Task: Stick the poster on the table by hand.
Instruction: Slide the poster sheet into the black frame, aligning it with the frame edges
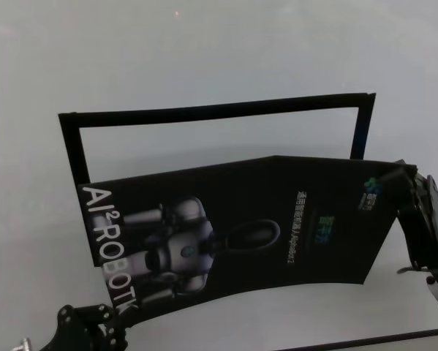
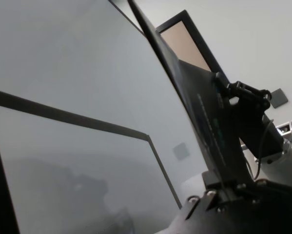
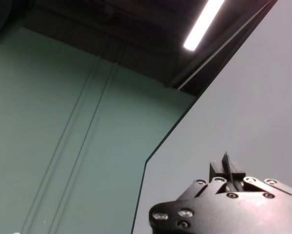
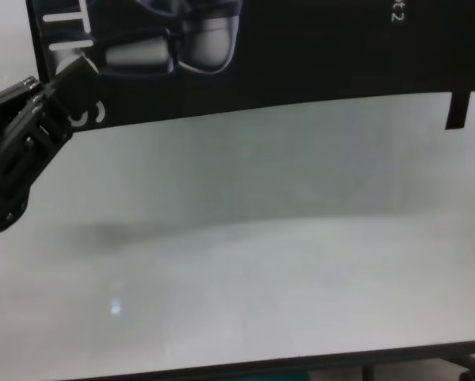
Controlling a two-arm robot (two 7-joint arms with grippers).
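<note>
Poster (image 1: 248, 227): held bowed above the table (image 1: 204, 51), long axis running 9 to 3 o'clock. Left end effector (image 4: 70, 71) clamped on its 8 o'clock corner; right end effector (image 1: 403, 174) clamped on its 2 o'clock corner. Black tape frame (image 1: 219, 111) at 12 o'clock.

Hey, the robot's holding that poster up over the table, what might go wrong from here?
1. The poster bows between the left tool and right tool, so it may land creased.
2. Each tool pinches only a corner; the glossy sheet might slip out.
3. It hangs askew to the black frame marked on the table, so it may stick misaligned.
</note>
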